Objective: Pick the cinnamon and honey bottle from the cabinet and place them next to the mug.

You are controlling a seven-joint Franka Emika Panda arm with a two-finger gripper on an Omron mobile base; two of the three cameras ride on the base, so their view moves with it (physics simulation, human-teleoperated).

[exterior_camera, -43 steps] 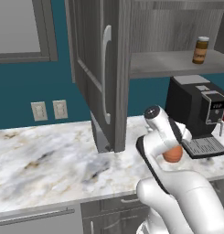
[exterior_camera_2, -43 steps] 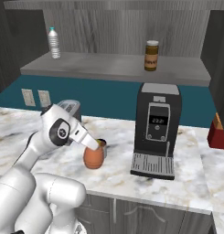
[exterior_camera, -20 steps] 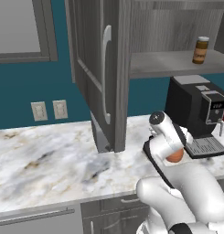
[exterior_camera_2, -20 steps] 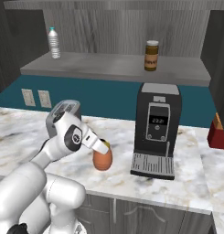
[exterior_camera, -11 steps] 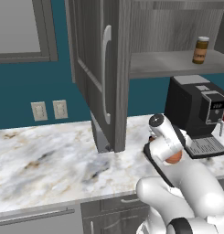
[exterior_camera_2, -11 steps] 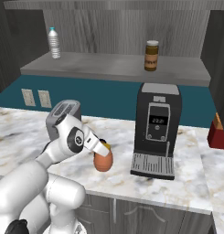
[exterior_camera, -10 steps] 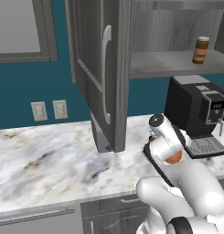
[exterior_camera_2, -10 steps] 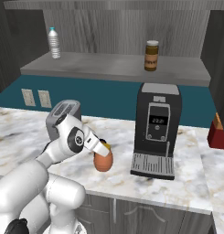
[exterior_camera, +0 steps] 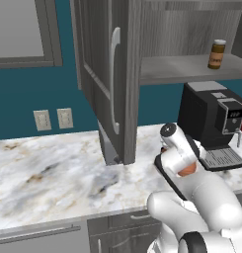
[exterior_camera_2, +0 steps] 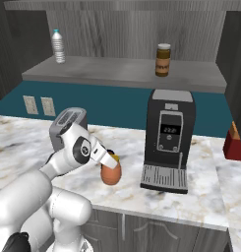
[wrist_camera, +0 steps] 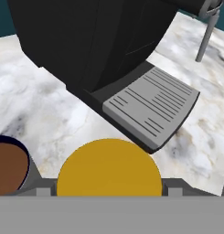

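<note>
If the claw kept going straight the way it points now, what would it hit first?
Probably the coffee machine's grey drip tray, just beyond the honey bottle the claw holds; depth is uncertain.

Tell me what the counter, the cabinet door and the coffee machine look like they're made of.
Counter: polished marble or marble-look stone, white with grey and tan veins. Cabinet door: grey wood or laminate with visible grain and a silvery, probably metal handle. Coffee machine: likely matte black plastic, with a ribbed grey drip tray.
</note>
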